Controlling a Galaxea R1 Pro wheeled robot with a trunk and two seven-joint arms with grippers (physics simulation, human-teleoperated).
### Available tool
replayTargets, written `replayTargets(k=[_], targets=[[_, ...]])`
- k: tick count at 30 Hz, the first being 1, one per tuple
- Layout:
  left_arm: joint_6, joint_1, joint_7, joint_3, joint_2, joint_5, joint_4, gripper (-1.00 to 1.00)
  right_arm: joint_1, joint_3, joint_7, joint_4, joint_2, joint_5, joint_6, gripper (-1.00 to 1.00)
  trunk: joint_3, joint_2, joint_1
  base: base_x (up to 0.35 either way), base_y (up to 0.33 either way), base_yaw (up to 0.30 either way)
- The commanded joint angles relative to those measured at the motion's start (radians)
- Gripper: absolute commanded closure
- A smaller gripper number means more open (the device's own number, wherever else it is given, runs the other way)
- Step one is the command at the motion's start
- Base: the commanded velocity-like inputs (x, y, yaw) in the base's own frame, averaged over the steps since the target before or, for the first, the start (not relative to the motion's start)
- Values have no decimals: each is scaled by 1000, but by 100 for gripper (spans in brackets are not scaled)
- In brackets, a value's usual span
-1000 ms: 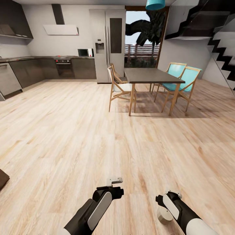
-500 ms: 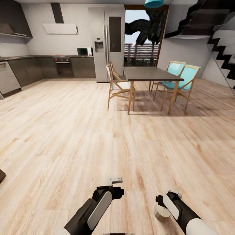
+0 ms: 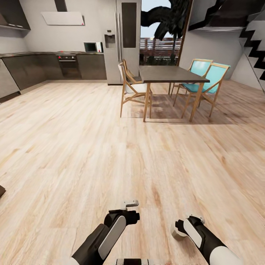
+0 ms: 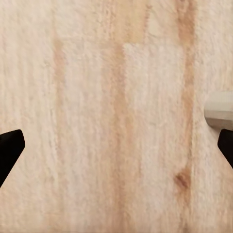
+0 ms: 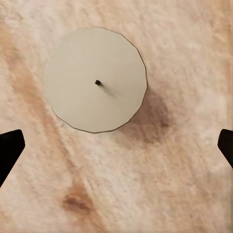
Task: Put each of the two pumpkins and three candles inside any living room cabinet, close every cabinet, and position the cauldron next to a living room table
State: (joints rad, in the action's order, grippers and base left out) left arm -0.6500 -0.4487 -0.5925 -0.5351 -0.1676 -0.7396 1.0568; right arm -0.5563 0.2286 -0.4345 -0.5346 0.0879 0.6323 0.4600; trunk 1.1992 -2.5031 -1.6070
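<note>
Head view: wide stretch of pale wood floor (image 3: 73,147), both arms low at the bottom edge. Left pincer (image 3: 129,203) at lower centre, pale bracket on top, fingers not clear enough from here to judge. Right pincer (image 3: 184,225) at lower right, hanging over a candle (image 3: 177,232) standing upright on the floor, pale round top partly hidden behind the wrist.

Further back, upper centre: dark dining table (image 3: 167,75) with wooden legs, one white-seated wooden chair (image 3: 130,90) at its left, two turquoise chairs (image 3: 206,79) at its right. Behind, a tall steel fridge (image 3: 123,40), dark kitchen units (image 3: 44,68) along the upper left, microwave (image 3: 92,47) on the counter, black staircase (image 3: 250,33) in the upper right corner.

Right wrist view: candle (image 5: 95,80) seen from straight above, upper left of centre in frame, tiny dark wick in the middle, soft shadow on the boards beside it. Dark fingertips (image 5: 9,150) at both lower edges of the frame, spread wide, touching nothing, candle well apart from either.

Left wrist view: bare floor planks (image 4: 116,116) with a small knot, dark fingertips (image 4: 9,148) at both side edges, likewise spread wide and gripping nothing. Small pale object (image 4: 219,109) at the right edge, too cropped to tell what.
</note>
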Motion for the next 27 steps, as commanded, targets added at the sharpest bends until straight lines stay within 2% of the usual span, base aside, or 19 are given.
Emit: replayTargets(k=[1, 4, 5, 7, 10, 12, 13, 15, 17, 18, 19, 20, 21, 23, 25, 27], targets=[[-1, -1, -10, -2, 1, -11, 6, -100, 0, 8, -8, -2, 2, 9, 3, -100, 5, -1, 0, -13, -23, 0], [-37, 2, -10, 12, 4, -18, 72, -100, 0, 8, -8, -2, 2, -1, 3, -100, 16, -1, -2, -6, -10, 0], [-104, 12, -8, 61, 7, -47, 175, -100, 0, 8, -7, -2, 2, -7, 3, -100, 20, -2, -2, -1, -2, 0], [-180, 25, -5, 124, 18, -87, 268, -100, 0, 8, -7, -2, 2, -9, 3, -100, 28, -2, -3, -1, -1, 0], [-267, 41, 11, 223, 36, -149, 324, -100, 0, 8, -7, -2, 1, -11, 3, -100, 40, -3, -4, 0, 0, 0], [-334, 44, 38, 304, 48, -189, 336, -100, 0, 8, -7, -3, 1, -11, 3, -100, 47, -3, -5, 0, 0, 0], [-359, 46, 55, 346, 67, -203, 339, -100, 0, 8, -7, -3, 1, -11, 3, -100, 51, -3, -6, 0, 0, 0], [-383, 48, 98, 409, 128, -230, 343, -100, 0, 8, -7, -2, 1, -11, 3, -100, 55, -4, -6, 0, 0, 0], [-393, 49, 160, 438, 210, -279, 344, -100, 0, 8, -7, -3, -1, -11, 3, -100, 55, -4, -6, 0, 0, 0], [-395, 49, 196, 444, 258, -317, 345, -100, 0, 8, -7, -3, 0, -11, 3, -100, 55, -4, -6, 0, 0, 0], [-397, 50, 247, 445, 332, -388, 345, -100, 0, 8, -7, -4, 1, -11, 3, -100, 55, -4, -6, 0, 0, 0], [-397, 50, 282, 441, 393, -453, 346, -100, 0, 8, -7, -4, 2, -11, 3, -100, 55, -4, -6, 0, 0, 0], [-397, 50, 297, 439, 431, -490, 346, -100, 0, 8, -7, -4, 1, -11, 3, -100, 55, -4, -6, 0, 0, 0], [-397, 50, 312, 438, 495, -539, 347, -100, 0, 8, -7, -4, 0, -11, 3, -100, 55, -4, -6, 0, 0, 0], [-397, 50, 322, 440, 543, -564, 346, -100, 0, 8, -7, -4, -1, -11, 3, -100, 55, -4, -6, 0, 0, 0], [-397, 50, 325, 441, 558, -571, 346, -100, 0, 8, -6, -4, -3, -11, 3, -100, 55, -4, -6, 0, 0, 0]])
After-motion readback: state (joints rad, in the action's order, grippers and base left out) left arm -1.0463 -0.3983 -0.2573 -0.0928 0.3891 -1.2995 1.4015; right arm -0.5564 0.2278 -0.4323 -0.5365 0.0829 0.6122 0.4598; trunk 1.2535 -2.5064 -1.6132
